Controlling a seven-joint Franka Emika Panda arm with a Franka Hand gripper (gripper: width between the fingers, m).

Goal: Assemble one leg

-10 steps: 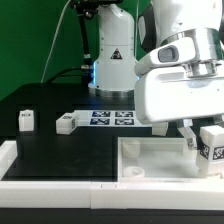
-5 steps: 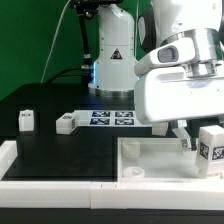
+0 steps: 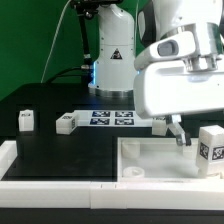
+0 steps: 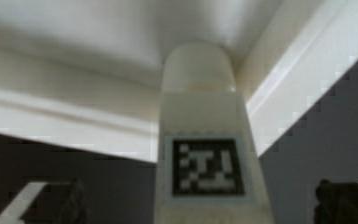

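A white leg with a black-and-white tag stands at the white tray's corner on the exterior view's right. My gripper hangs just above and beside it, with one dark finger showing. In the wrist view the same leg lies between the two dark fingertips, with gaps on both sides. The gripper is open and holds nothing. Two more legs lie on the black table at the exterior view's left.
The marker board lies behind the tray. Another white piece shows partly under the arm's body. The robot's base stands at the back. A raised white edge runs along the table's front.
The gripper has risen a little and opened. The leg still stands at the tray's corner.
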